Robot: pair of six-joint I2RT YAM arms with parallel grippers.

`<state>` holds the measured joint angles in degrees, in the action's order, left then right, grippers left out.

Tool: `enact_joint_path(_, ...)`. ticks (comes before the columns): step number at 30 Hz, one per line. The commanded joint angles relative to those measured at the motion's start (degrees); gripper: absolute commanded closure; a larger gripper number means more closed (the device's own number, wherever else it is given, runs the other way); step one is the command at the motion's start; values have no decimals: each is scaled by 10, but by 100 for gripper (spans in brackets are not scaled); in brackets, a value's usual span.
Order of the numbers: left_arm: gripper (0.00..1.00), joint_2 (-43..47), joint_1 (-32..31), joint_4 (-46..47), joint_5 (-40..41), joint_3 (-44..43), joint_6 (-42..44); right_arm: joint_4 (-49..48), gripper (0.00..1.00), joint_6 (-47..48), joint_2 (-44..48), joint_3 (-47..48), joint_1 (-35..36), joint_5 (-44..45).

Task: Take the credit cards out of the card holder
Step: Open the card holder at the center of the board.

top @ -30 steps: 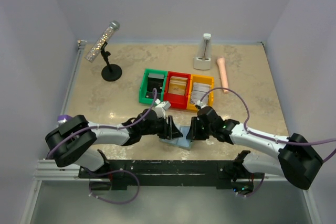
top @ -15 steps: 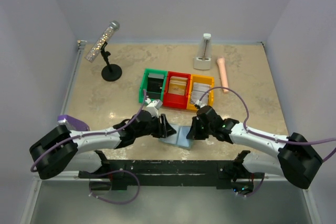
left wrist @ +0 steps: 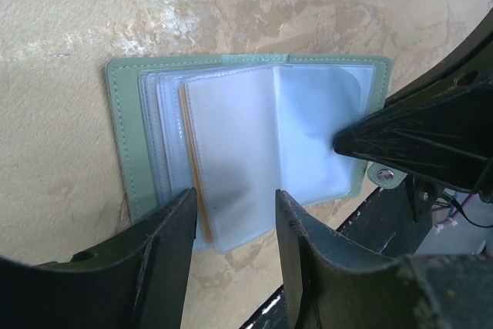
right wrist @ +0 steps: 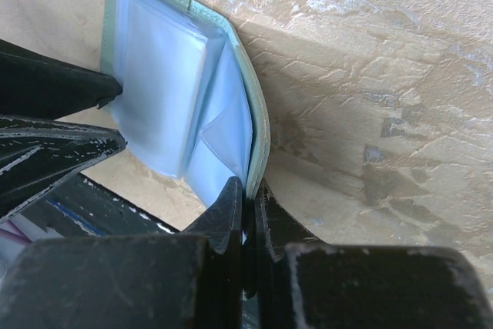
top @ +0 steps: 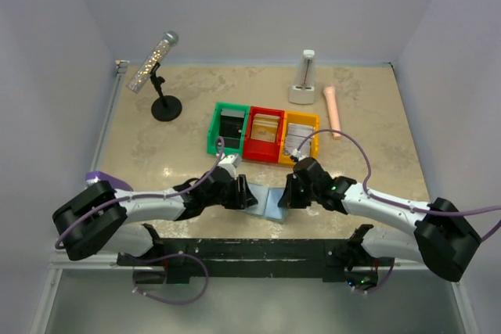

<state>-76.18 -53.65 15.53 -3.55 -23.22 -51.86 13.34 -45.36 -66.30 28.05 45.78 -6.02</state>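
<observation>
where the top camera looks down, table (top: 368,162): beige marbled slab walled on three sides, with broad bare stone at the right and far left
card holder (top: 272,202): open at lower centre, close to the table's near edge, between the two arms' tips
left gripper (top: 247,193): at the holder's left side
right gripper (top: 286,195): at the holder's right side
bins: green bin (top: 228,128), red bin (top: 264,134) and yellow bin (top: 300,137), a touching row just above the holder
further off: microphone (top: 156,59) on a stand at upper left, pink cylinder (top: 333,111) at upper right

left wrist, card holder: grey-green stitched cover flat on the stone; milky pale-blue sleeves (left wrist: 308,136) with rounded corners fanned open
credit cards (left wrist: 192,152): only a thin orange edge shows inside the front sleeve
left pincer: matte black fingers (left wrist: 166,252) half spread, straddling the sleeves' lower edge; contact cannot be told

right wrist, card holder: upper left of frame, its cover edge curling upward
right pincer: jaws closed to a thin slit, pinching that cover edge
</observation>
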Motion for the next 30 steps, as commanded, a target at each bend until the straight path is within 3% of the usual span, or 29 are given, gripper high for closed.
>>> enact_joint_path(1,50,-16,-1,39,-29,-9,3,5,100,6,-2,17,-1,-2)
enact_joint_path(21,50,-43,-4,97,-67,-22,3,-1,100,1,-11,15,-1,-7)
enact_joint_path(30,50,-34,-4,74,-49,-24,9,0,80,-1,-1,10,-1,-6)
